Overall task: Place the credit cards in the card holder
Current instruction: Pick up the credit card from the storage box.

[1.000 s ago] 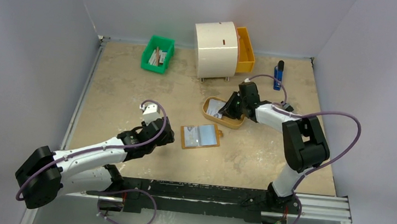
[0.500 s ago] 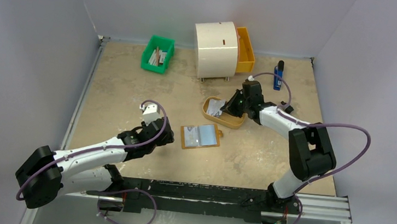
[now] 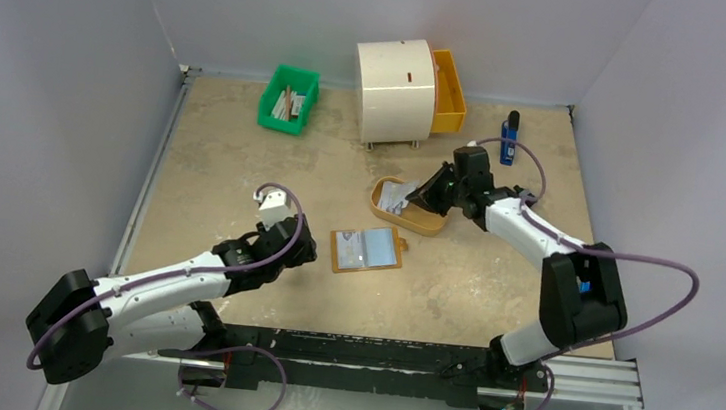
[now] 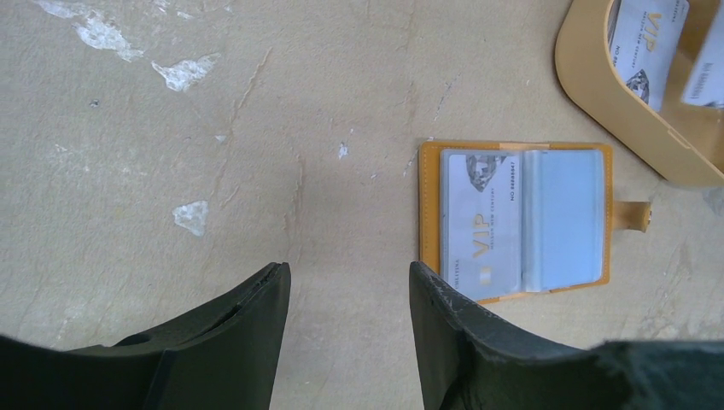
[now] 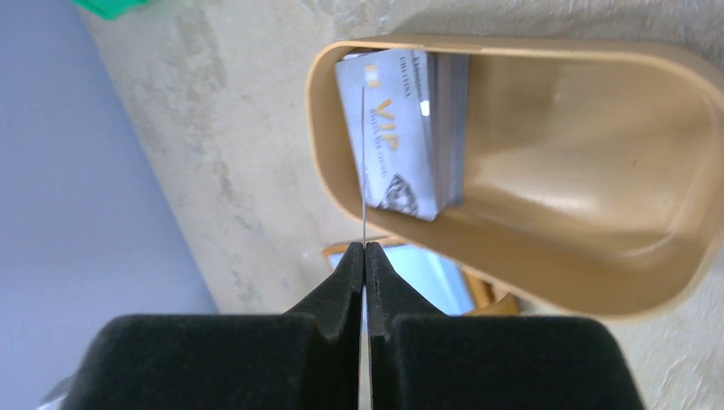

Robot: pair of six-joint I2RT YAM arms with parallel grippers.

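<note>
One credit card (image 5: 364, 162) pinched edge-on by right gripper (image 5: 364, 249) over oval tray (image 5: 589, 273). Left gripper (image 4: 348, 295) held apart near card holder (image 4: 563, 218).

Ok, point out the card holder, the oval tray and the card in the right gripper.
card holder (image 4: 522, 220): left wrist view, centre fold.
oval tray (image 5: 589, 162): right wrist view, bare floor.
held card (image 5: 364, 171): right wrist view, thin edge.

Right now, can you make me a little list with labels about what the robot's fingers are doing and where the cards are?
right fingers: shut on a single card, seen edge-on, at the oval tray
left fingers: open, holding nothing, near the card holder
card holder: lying open on the table, one VIP card inside
oval tray: more cards stacked at one end
</note>
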